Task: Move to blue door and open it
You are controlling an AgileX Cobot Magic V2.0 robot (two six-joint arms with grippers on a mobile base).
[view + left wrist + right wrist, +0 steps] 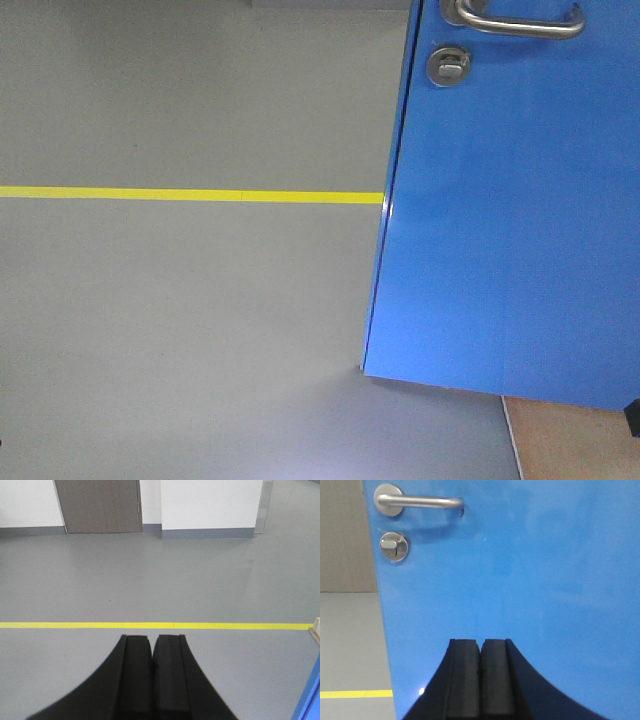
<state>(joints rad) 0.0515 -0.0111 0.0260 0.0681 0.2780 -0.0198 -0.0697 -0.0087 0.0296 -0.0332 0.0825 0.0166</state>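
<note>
Grey floor (180,330) with a yellow line (190,195) fills the front view, the blue door (510,220) at right, its lever handle (520,22) above the thumb-turn lock (449,66). The left wrist view shows the left hand (152,652) pressed closed, empty, over the floor before a far brown door (99,505). In the right wrist view the right hand (481,655) is closed too, holding nothing, near the blue panel.

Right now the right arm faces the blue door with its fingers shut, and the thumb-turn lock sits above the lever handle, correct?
Not quite. The thumb-turn lock sits below the lever handle, not above it, as the right wrist view shows. The rest holds: the right gripper faces the blue door with its fingers shut.
</note>
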